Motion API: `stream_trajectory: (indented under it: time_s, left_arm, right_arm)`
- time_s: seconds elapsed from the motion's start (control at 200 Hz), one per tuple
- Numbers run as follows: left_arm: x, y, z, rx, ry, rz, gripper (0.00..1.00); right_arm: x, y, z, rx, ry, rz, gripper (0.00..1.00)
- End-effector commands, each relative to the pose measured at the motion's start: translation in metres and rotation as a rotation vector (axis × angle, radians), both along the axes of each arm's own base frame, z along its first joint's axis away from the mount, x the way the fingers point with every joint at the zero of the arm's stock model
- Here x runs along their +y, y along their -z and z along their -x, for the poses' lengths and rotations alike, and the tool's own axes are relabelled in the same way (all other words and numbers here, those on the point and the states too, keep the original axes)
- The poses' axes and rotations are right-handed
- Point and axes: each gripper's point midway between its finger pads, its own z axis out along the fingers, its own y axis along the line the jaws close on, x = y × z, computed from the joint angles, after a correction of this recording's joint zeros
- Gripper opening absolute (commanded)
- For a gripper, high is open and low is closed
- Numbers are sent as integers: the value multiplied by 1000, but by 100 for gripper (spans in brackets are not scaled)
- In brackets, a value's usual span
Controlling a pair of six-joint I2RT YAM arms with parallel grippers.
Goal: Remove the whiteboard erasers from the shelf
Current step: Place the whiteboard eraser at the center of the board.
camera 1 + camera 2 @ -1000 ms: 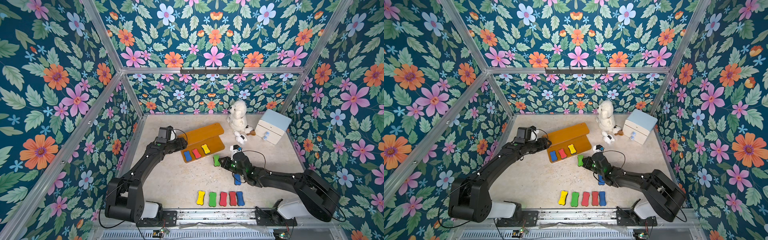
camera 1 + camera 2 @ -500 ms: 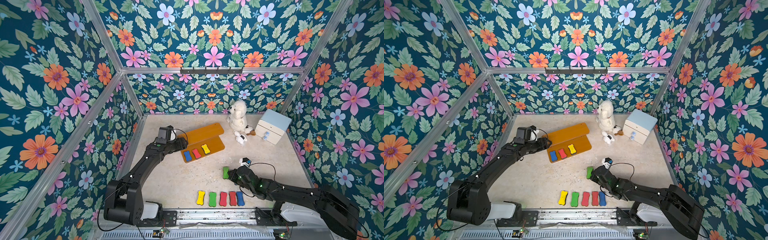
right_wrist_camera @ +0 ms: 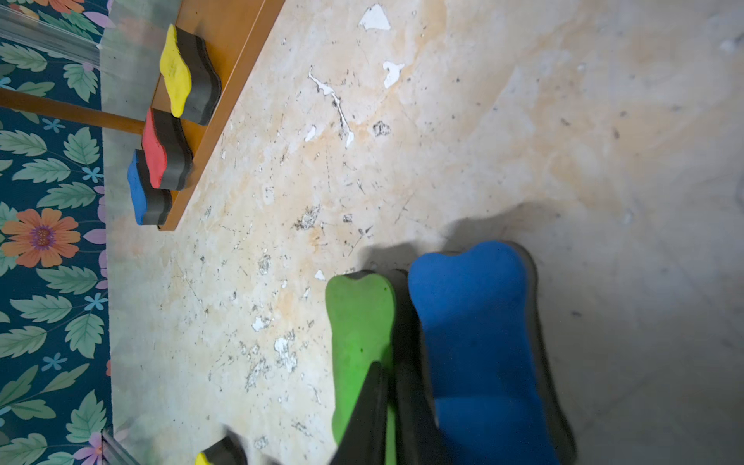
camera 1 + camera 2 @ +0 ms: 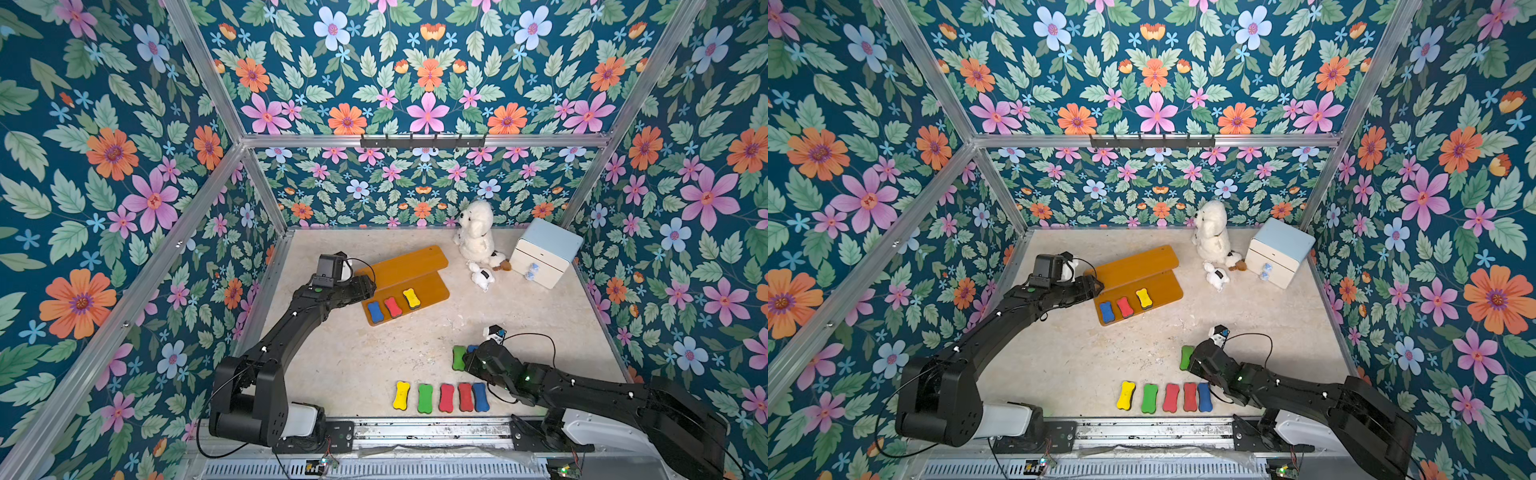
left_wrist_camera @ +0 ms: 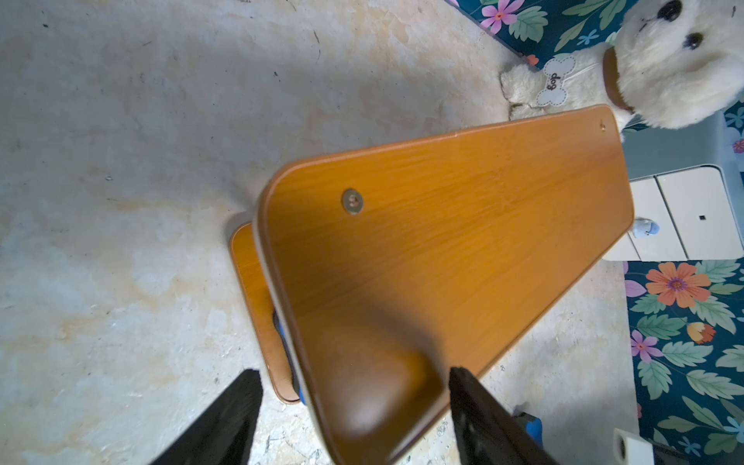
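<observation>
The orange-brown shelf [image 4: 419, 270] stands at mid-back. Blue [image 4: 375, 312], red [image 4: 392, 306] and yellow [image 4: 412, 298] whiteboard erasers lie on its lower tier. My left gripper [image 5: 354, 378] stands open, straddling a corner of the upper tier [image 5: 463, 241]. My right gripper [image 3: 388, 374] is shut on a green eraser [image 3: 358, 322], one finger on the green face and one on the felt. It holds this eraser tilted, low over the table, beside a blue eraser [image 3: 471, 322]. Both top views show the green eraser [image 4: 458, 357] [image 4: 1186, 356] at the gripper's tip. Several more erasers [image 4: 442, 397] lie in a row at the front.
A white plush dog [image 4: 476, 232] and a small plush toy [image 4: 482, 277] sit behind the shelf on the right. Next to them is the white-and-blue drawer box [image 4: 546, 257]. Flowered walls close in three sides, and a metal rail [image 4: 415, 432] runs along the front.
My right arm has drawn back from beside the shelf toward the front, carrying the green eraser to the blue one on the table. The left arm has not moved.
</observation>
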Motion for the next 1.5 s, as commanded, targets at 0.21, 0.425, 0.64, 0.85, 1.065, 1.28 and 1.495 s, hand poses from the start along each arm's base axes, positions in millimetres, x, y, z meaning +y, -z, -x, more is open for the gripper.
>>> stream_trajectory:
  time_s: [0.21, 0.425, 0.64, 0.85, 1.065, 1.28, 1.495]
  left_arm:
    - [1, -4, -3, -23, -5, -9, 78]
    - [0, -4, -3, -20, -3, -2, 78]
    - [0, -3, -3, -20, -3, 0, 78]
    - [-1, -3, -4, -16, -3, 3, 78]
    - [1, -6, -4, -29, -5, -3, 78]
    - [1, -7, -5, -26, -1, -8, 78]
    - [3, -9, -3, -38, -9, -11, 78]
  right_arm:
    - [0, 5, 4, 13, -44, 47, 16]
    - [-1, -6, 1, -6, -52, 71, 21]
    - [11, -22, -6, -44, -92, 69, 23]
    - [30, -28, -14, -61, -136, 81, 23]
    - [50, -25, -21, -66, -172, 77, 23]
    - [52, -12, -19, -51, -199, 104, 23]
    - [38, -7, -12, -41, -185, 118, 24]
